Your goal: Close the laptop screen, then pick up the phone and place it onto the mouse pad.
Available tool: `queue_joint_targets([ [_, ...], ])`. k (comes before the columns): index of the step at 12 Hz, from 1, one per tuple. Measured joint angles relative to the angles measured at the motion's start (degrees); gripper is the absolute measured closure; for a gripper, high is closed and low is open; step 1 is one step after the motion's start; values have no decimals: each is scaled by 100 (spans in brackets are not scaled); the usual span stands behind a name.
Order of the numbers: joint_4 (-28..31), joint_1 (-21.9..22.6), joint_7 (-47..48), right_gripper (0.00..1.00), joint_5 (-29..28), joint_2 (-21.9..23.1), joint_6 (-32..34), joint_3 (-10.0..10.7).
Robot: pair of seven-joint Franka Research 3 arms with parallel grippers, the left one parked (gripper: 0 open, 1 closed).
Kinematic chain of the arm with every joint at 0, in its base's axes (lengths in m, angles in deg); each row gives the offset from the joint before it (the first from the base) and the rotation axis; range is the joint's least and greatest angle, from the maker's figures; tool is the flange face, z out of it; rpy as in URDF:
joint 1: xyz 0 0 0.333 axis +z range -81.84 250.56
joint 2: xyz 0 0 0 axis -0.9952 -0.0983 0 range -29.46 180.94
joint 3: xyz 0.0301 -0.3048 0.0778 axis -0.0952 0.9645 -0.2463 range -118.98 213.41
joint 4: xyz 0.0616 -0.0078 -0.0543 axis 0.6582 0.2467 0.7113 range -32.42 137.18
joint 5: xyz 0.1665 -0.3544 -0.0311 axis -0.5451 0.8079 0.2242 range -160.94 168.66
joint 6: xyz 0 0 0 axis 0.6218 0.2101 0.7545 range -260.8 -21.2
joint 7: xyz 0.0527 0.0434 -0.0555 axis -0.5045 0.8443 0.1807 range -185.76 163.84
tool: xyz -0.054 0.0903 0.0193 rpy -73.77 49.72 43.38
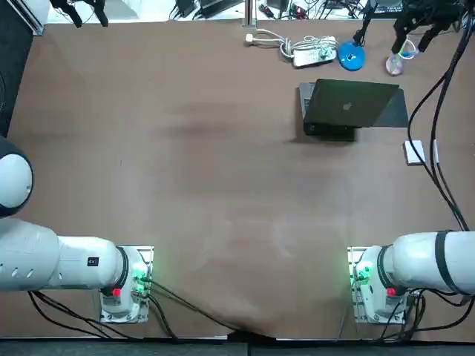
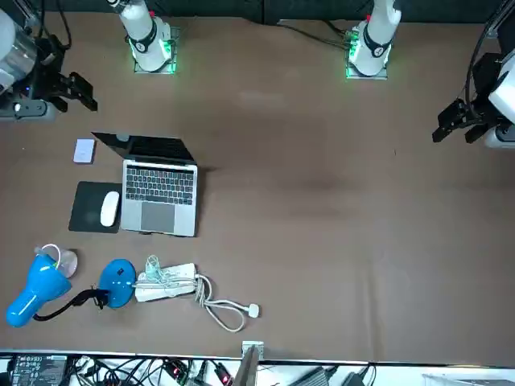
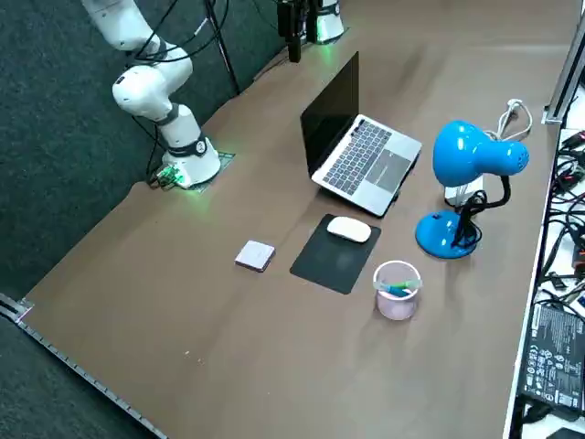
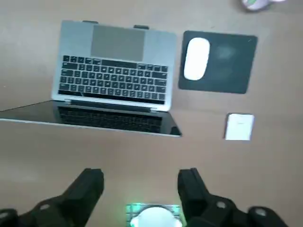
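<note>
The silver laptop (image 1: pixel 349 107) (image 2: pixel 159 193) (image 3: pixel 366 155) (image 4: pixel 113 71) stands open, its dark screen upright and facing away from the robot. A small white phone (image 1: pixel 413 152) (image 2: pixel 84 150) (image 3: pixel 255 255) (image 4: pixel 239 126) lies flat on the table near the black mouse pad (image 2: pixel 84 211) (image 3: pixel 324 261) (image 4: pixel 227 66). A white mouse (image 2: pixel 108 208) (image 3: pixel 348 230) (image 4: pixel 195 58) sits on the pad. My right gripper (image 1: pixel 414 33) (image 2: pixel 76 90) (image 4: pixel 141 187) hangs high above the table on the robot's side of the laptop, behind the screen. It is open and holds nothing.
A blue desk lamp (image 2: pixel 40 293) (image 3: pixel 471 160) and a white power strip with coiled cord (image 1: pixel 312 53) (image 2: pixel 165 281) lie beyond the laptop. A clear cup (image 3: pixel 397 289) (image 1: pixel 395 63) stands by the mouse pad. My arm's base (image 1: pixel 378 285) glows green.
</note>
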Motion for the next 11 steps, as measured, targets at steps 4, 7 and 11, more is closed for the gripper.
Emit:
queue_joint_targets([
  [4, 196, 189, 518, 20, -262, -67, -49, -7],
  [7, 603, 556, 1117, 28, -279, -128, -407, -18],
  [11, 939, 769, 1350, 41, -279, -164, -699, -21],
])
